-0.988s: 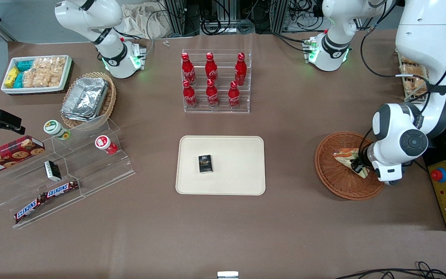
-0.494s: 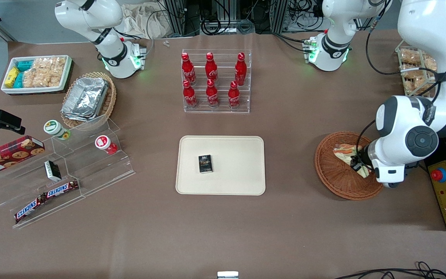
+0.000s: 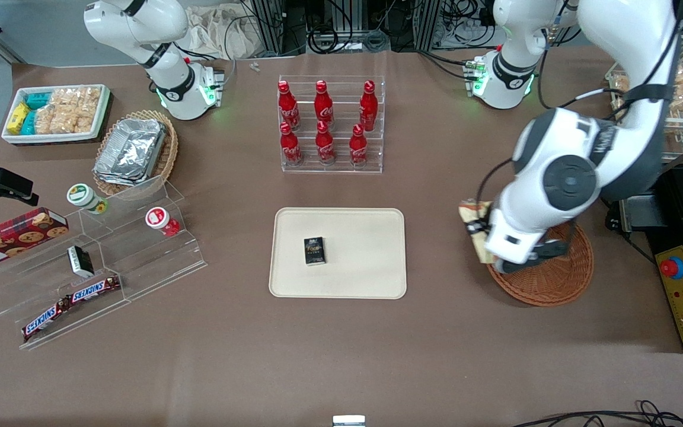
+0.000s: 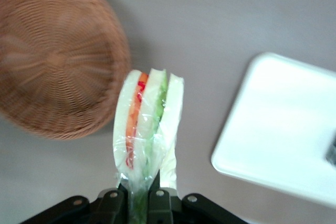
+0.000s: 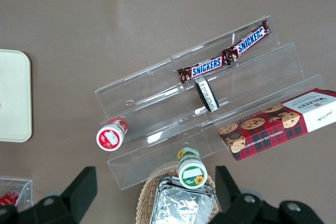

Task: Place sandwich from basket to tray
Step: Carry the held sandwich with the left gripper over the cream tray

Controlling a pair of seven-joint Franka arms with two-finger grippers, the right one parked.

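My left gripper (image 3: 484,237) is shut on the sandwich (image 3: 475,220), a clear-wrapped wedge with pale bread and orange-red and green layers. It holds the sandwich in the air over the table, between the reddish-brown wicker basket (image 3: 555,279) and the cream tray (image 3: 371,273). In the left wrist view the fingers (image 4: 157,203) pinch the sandwich (image 4: 147,124) by its narrow wrapped end. The basket (image 4: 52,61) shows bare there, and a corner of the tray (image 4: 278,124) shows beside the sandwich.
A small black box (image 3: 314,250) lies on the tray. A clear rack of red cola bottles (image 3: 329,124) stands farther from the front camera. A clear stepped shelf (image 3: 98,261) with snacks stands toward the parked arm's end. A yellow control box (image 3: 682,296) lies beside the basket.
My gripper has lifted the sandwich out of the basket and carried it toward the tray. The basket now lies bare.
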